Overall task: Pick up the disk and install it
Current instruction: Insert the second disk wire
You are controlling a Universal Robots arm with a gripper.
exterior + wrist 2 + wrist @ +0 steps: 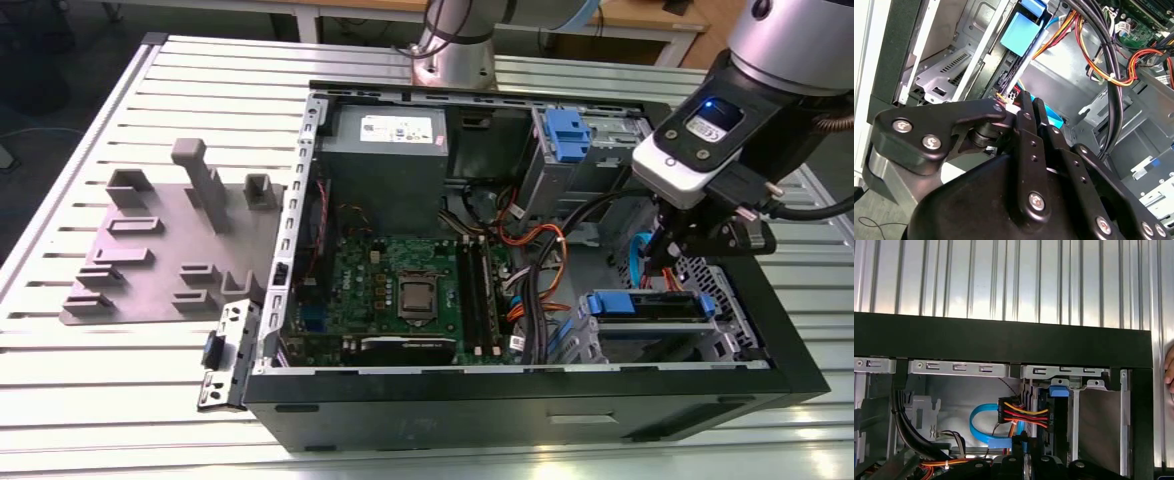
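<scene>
A: Where's the disk?

B: In the exterior view the disk [647, 305] sits in the metal cage [667, 335] at the corner of the open case [534, 400], toward the exterior view's right, with its blue front facing up. The case lies on a slatted table [80, 400].

A: And the claw?

B: The gripper [687, 245] hangs inside the case, just above the disk. In the second wrist view the gripper [1031, 102] has its fingers [1025, 117] drawn narrow, nearly together.

A: Is it holding anything?

B: I cannot tell. In that view the disk [1021, 32] runs edge-on up from the fingertips, its near end right beside them.

A: Is anything else close by?

B: In the first wrist view, yellow, red and black wires [1026, 415] meet a plug just past the gripper [1024, 442], with a blue cable [976, 427] looping beside them
</scene>
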